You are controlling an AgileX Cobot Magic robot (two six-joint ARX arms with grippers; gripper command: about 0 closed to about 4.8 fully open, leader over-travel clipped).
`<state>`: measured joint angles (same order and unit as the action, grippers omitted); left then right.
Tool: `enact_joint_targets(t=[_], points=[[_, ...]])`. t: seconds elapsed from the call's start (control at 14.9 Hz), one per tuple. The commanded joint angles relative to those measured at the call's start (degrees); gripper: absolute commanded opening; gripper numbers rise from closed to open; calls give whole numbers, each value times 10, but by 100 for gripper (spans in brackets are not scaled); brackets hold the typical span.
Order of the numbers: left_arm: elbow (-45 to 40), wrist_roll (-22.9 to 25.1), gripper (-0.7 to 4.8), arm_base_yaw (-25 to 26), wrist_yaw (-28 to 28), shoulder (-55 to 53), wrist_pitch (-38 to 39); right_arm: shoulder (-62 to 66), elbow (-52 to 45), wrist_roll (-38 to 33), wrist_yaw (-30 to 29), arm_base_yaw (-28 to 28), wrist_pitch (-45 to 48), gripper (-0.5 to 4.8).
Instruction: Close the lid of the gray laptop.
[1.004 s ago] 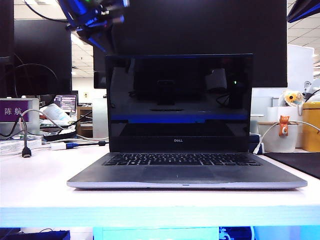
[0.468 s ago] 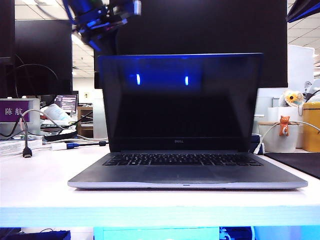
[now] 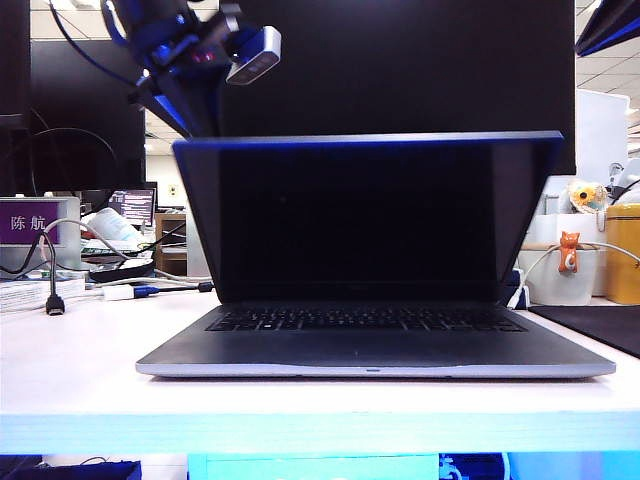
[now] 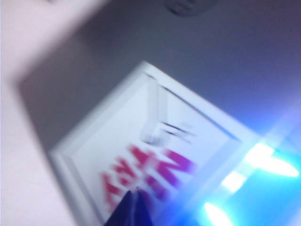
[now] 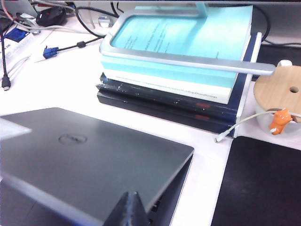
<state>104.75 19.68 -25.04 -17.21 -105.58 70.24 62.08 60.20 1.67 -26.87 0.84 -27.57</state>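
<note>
The gray laptop [image 3: 375,350] sits open at the table's middle, keyboard facing the exterior camera. Its lid [image 3: 365,215] leans forward over the keys, black screen dark. My left arm [image 3: 185,55] reaches down behind the lid's upper left corner. In the blurred left wrist view, my left gripper [image 4: 135,193] is shut, its tips right at the white-and-red sticker [image 4: 150,160] on the lid's silver back. My right gripper [image 5: 131,194] is shut on nothing and hovers above the lid's gray outer face [image 5: 94,150], near the lid's free edge, with its arm [image 3: 608,22] high at the right.
A big black monitor [image 3: 400,60] stands behind the laptop, its stand foot [image 5: 188,60] on a stack of books [image 5: 178,94]. A black mat [image 5: 263,183] and a wooden-lidded cup [image 5: 281,89] lie right. Cables [image 3: 50,285] trail at the left.
The lid has tipped forward toward the keyboard; the reflections on its screen are gone. My left arm has followed it from behind. The right arm has stayed high.
</note>
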Motion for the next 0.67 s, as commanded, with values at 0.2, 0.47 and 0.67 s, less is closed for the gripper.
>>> enact_joint_targets(t=[0.2,0.47,0.67], points=[[-27,3,-5,-9,-37,3,55,17,-2,3,-2,0,9,-2],[-217,-43,-5,-16,-40,44,-61,26,-2,13,-2,0,11,-2],[-329,-79,-6,-16,28,122,-203,26,-2,16,-2,0,24,-2]])
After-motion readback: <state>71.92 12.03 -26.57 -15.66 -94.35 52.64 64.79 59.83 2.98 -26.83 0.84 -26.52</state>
